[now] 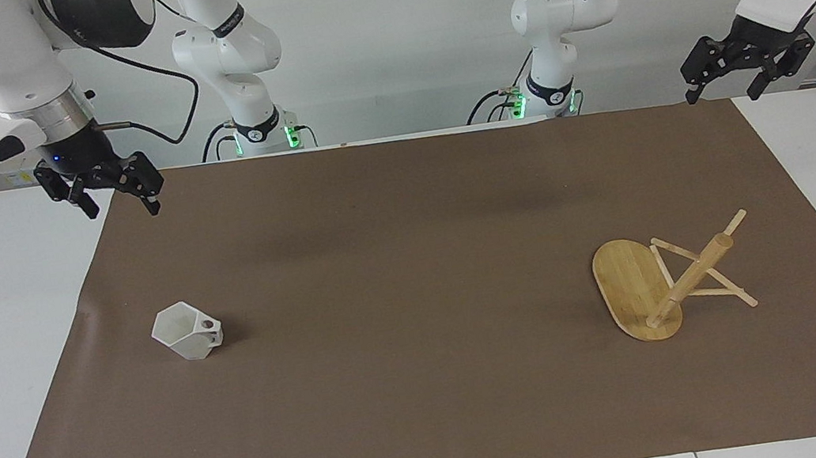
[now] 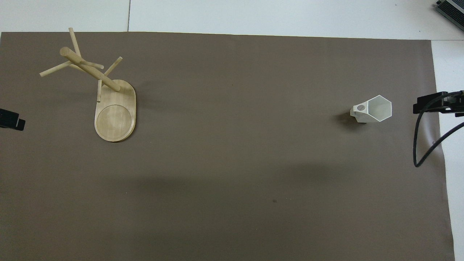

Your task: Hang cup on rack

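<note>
So here's where we're at: the small matte white faceted cup (image 1: 187, 332) with the blocky handle sits upright on the brown mat (image 1: 430, 386) covering the counter, over toward the right arm's end. Its handle, the bit with the round hole, points toward the middle of the mat, which we'd guess makes it awkward to grab from the outer side.

The light bamboo mug rack (image 1: 663, 285) with the flat oval base is at the left arm's end, well apart from the cup. The cup isn't on it yet. Its thin pegs stick out from the thick central post at angles, so the handle hole will have to be lined up with 1 of them.

Both arms are parked up near their own corners of the mat. The right gripper (image 1: 118, 196) hangs over the mat's edge with its fingers spread wide, holding nothing. The left gripper (image 1: 728, 88) is the same, fingers wide and empty, waiting. We reckon the right arm goes for the cup, being closest.
</note>
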You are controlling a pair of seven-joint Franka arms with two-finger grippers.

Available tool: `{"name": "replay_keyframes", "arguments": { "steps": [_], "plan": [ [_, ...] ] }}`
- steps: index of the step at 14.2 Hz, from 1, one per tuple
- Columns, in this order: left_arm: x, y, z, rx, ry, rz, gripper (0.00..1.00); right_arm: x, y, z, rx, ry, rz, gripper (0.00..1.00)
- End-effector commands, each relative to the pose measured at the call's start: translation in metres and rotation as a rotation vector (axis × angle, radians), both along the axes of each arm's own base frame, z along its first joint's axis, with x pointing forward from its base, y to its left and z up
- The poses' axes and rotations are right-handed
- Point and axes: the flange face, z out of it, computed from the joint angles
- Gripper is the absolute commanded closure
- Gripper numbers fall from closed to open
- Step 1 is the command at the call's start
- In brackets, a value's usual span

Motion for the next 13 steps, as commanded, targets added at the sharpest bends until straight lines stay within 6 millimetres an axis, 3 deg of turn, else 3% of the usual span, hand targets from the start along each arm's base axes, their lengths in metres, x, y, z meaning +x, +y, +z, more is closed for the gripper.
{"name": "replay_keyframes", "arguments": {
  "steps": [1, 5, 7, 11, 13],
  "plan": [
    [-0.005, -0.001, 0.000, -0.004, 0.006, -0.006, 0.00, -0.007, -0.004, -0.001, 0.005, -0.023, 0.006, 0.00],
    [-0.004, -0.005, 0.000, -0.004, 0.001, -0.020, 0.00, -0.002, -0.003, -0.006, -0.006, -0.057, 0.107, 0.00],
    [-0.004, -0.008, 0.000, -0.004, 0.001, -0.023, 0.00, 0.002, -0.018, -0.032, -0.006, -0.074, 0.095, 0.00],
    [-0.004, -0.008, 0.001, -0.004, -0.002, -0.023, 0.00, 0.022, -0.025, -0.079, -0.002, -0.084, 0.081, 0.00],
    [-0.004, -0.006, 0.001, -0.003, 0.000, -0.014, 0.00, 0.030, -0.038, -0.104, 0.005, -0.055, 0.063, 0.00]
  ]
}}
